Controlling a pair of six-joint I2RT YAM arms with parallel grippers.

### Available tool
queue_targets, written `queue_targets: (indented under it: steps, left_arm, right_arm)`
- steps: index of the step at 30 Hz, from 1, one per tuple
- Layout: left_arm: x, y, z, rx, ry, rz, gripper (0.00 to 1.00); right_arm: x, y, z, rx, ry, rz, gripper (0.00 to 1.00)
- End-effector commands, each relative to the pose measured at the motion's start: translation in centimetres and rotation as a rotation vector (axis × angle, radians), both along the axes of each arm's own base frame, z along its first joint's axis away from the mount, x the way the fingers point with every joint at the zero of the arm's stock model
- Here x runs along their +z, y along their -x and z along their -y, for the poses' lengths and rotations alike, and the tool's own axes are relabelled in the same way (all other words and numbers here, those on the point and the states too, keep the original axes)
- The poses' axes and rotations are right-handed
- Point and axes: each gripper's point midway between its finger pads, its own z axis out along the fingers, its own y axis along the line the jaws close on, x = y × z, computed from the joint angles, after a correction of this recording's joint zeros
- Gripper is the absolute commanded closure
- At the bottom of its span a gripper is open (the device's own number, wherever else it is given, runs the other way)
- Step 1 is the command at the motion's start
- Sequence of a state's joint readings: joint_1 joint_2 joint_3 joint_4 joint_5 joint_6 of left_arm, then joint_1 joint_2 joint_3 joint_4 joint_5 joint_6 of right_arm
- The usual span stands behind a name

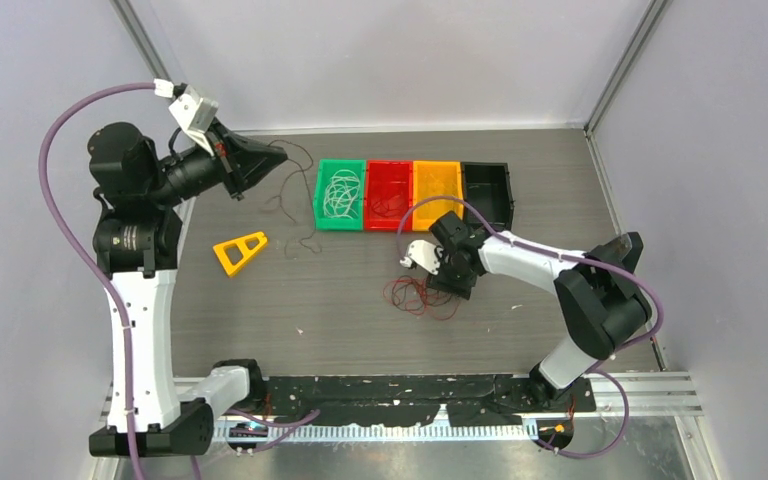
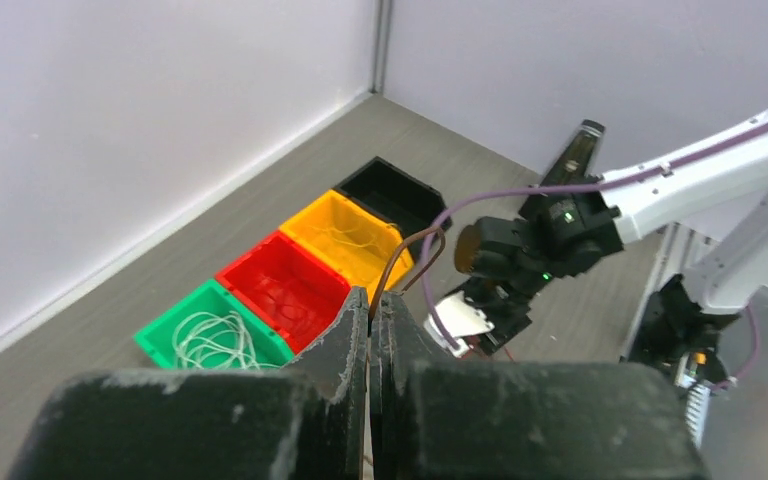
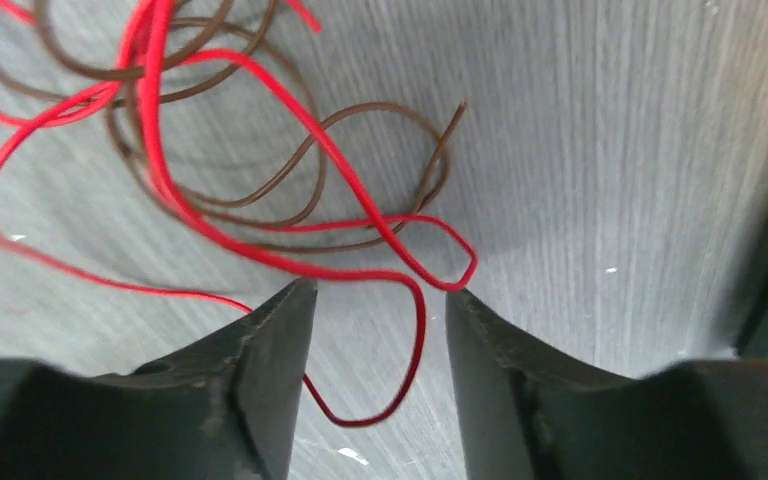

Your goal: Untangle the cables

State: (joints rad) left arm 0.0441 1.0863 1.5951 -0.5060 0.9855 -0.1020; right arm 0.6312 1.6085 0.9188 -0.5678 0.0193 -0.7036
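My left gripper (image 1: pixel 278 157) is raised at the back left and shut on a dark brown cable (image 2: pixel 421 252). That cable pokes out past the fingertips and hangs in loose curls down to the table (image 1: pixel 295 215). In front of the bins lies a tangle of red and brown cables (image 1: pixel 418 297), with my right gripper (image 1: pixel 442 287) low over it. In the right wrist view that gripper (image 3: pixel 380 295) stands open. A loop of red cable (image 3: pixel 418 335) lies on the table between its fingers, and brown loops (image 3: pixel 290 190) lie just beyond.
A row of bins stands at the back: green (image 1: pixel 321 195) holding whitish wires, red (image 1: pixel 388 166), orange (image 1: pixel 436 168) and black (image 1: pixel 487 172). A yellow triangular piece (image 1: pixel 239 251) lies at the left. Grey walls close in the table on three sides.
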Motion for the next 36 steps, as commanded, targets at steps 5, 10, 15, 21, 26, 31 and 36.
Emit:
queue_targets:
  steps: [5,10,15,21,26,31,36]
  left_arm:
    - [0.0,3.3,2.8,-0.124,0.107,-0.079,1.0]
    - [-9.8,2.2,1.2,-0.03,-0.071,-0.206,1.0]
    - [-23.3,3.4,-0.6,0.006,-0.345,-0.429,1.0]
    - [-32.8,6.6,3.0,-0.115,-0.376,-0.813,1.0]
    - [-35.7,9.0,6.1,-0.208,-0.416,-0.951,1.0]
    - [-38.8,8.6,7.3,-0.138,-0.368,-1.116,1.0]
    - [-40.7,8.0,8.0,-0.089,-0.358,-1.292,1.0]
  right_arm:
    - [9.5,1.0,-4.0,-0.01,-0.345,-0.07,0.18]
    - [13.7,0.6,-5.1,-0.006,-0.468,-0.035,0.11]
    - [15.7,1.6,-5.9,0.019,-0.543,-0.07,0.1]
    - [16.8,2.8,-7.9,0.091,-0.677,-0.083,0.07]
    - [16.2,4.5,-8.8,0.266,-0.69,0.073,0.05]
    - [14.3,8.6,-11.4,0.414,-0.68,0.094,0.02]
    - [13.1,10.9,-15.3,0.575,-0.707,0.203,0.02]
